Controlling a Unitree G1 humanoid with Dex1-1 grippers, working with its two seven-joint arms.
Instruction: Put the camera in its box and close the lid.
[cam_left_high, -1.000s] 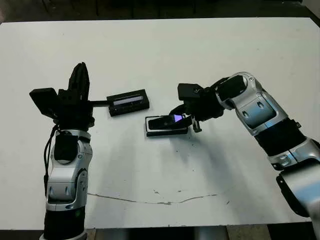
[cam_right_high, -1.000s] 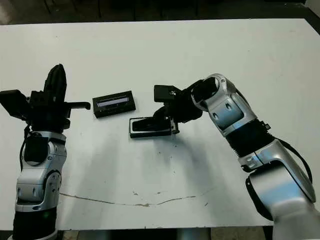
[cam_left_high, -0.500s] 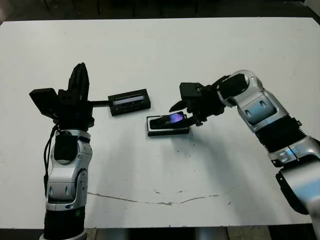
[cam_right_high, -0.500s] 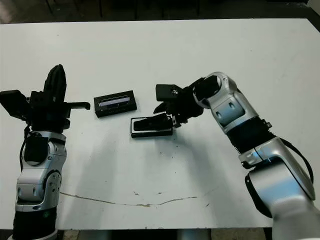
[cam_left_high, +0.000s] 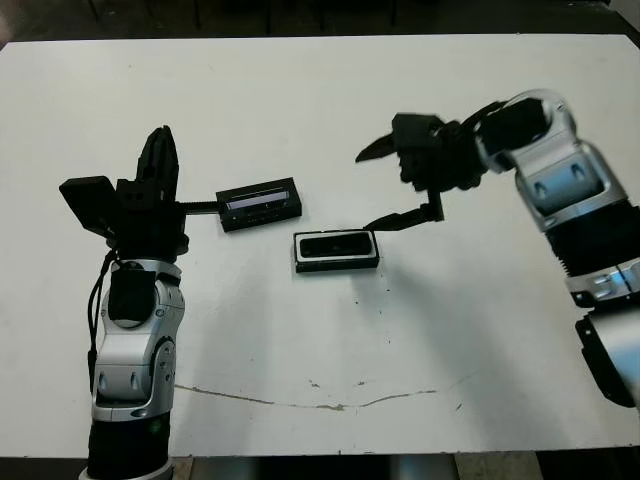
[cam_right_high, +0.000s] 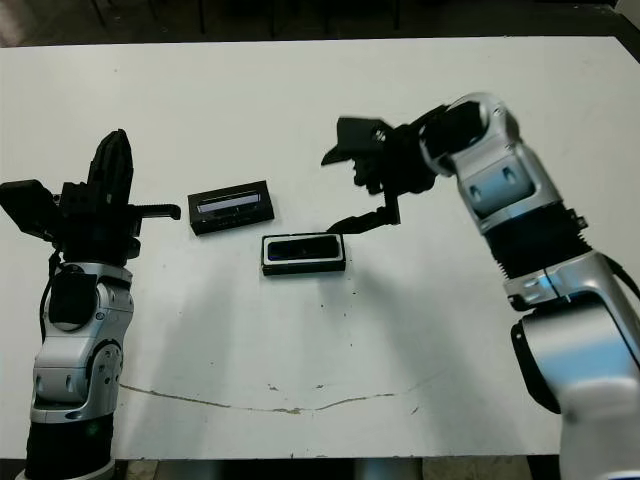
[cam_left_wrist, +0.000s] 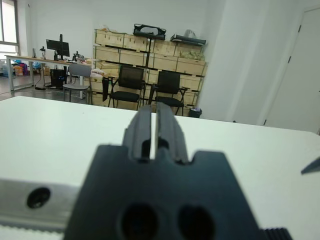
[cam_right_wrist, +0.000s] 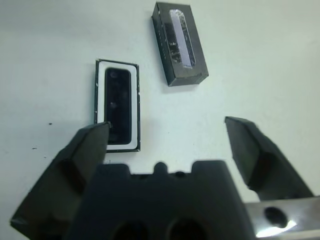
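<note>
The camera (cam_left_high: 336, 246) lies flat inside the box (cam_left_high: 336, 268), a black tray with a white lining near the table's middle. In the right wrist view the camera (cam_right_wrist: 119, 102) fills the box (cam_right_wrist: 100, 100). The lid (cam_left_high: 258, 205), flat and black with a glossy strip, rests on the table to the left of the box and slightly farther back. My right gripper (cam_left_high: 388, 187) hangs open above and to the right of the box, holding nothing. My left gripper (cam_left_high: 160, 142) is shut and empty, pointing upward at the left, well apart from the lid.
A thin dark scratch line (cam_left_high: 330, 405) runs across the near part of the white table (cam_left_high: 300, 110). Beyond the table the left wrist view shows a room with chairs (cam_left_wrist: 130, 85) and shelves.
The right gripper let go of the camera, opened wide and rose back to the right. The camera, tilted before, now lies flat in the box. The left arm has not moved.
</note>
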